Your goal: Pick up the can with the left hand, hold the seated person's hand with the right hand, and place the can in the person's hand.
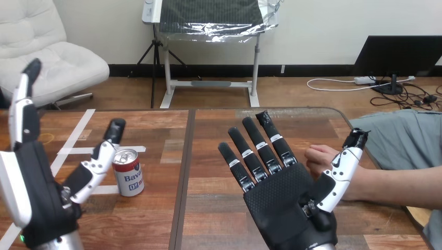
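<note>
— Fingers (pixel 259 147) straight, the right hand (pixel 281 200) is open, palm up, at lower centre, its thumb beside the person's hand (pixel 319 159). And the left?

— Left hand (pixel 31 190) open too, lower left, thumb just beside the upright can (pixel 127 172) on the table (pixel 219 130). A lopsided squeeze would likely topple it.
</note>
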Robot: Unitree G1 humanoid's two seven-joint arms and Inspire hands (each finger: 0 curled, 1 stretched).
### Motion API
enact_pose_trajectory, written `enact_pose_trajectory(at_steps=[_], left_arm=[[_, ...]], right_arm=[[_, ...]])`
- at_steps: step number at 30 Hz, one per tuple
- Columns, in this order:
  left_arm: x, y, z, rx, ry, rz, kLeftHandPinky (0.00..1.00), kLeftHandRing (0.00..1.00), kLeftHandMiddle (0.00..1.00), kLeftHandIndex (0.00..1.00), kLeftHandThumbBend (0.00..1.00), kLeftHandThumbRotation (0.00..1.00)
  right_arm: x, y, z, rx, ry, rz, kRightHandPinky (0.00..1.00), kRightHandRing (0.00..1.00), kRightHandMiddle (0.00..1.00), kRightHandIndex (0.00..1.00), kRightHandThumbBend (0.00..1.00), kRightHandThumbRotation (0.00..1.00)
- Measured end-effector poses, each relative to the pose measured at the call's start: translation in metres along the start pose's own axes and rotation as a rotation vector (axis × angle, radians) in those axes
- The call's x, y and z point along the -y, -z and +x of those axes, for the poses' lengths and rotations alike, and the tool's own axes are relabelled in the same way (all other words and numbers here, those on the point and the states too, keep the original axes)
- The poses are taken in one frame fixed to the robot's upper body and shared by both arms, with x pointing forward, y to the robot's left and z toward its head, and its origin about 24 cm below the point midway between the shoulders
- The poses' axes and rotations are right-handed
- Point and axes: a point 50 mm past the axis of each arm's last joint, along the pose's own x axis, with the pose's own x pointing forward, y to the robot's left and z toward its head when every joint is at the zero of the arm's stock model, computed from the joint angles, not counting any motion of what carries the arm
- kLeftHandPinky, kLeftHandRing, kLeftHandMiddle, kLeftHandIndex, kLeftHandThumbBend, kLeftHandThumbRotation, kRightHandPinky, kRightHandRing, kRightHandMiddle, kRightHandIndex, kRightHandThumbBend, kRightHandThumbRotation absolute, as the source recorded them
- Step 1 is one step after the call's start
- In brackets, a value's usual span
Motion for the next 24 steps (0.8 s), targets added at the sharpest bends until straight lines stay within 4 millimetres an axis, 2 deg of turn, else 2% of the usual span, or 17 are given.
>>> enact_pose_trajectory(at_steps=[16,24], left_arm=[[-0.002,0.023,0.009,-0.074,0.017,0.067,0.93,0.93,0.92,0.93,0.85,0.5],[-0.001,0.039,0.011,-0.139,0.089,0.106,0.94,0.94,0.93,0.93,0.91,0.56]], right_arm=[[0.0,-0.001,0.0,-0.001,0.0,-0.005,1.0,1.0,1.0,1.0,0.77,1.0],[0.001,-0.003,0.001,0.008,0.003,-0.01,1.0,1.0,1.0,1.0,0.77,1.0]])
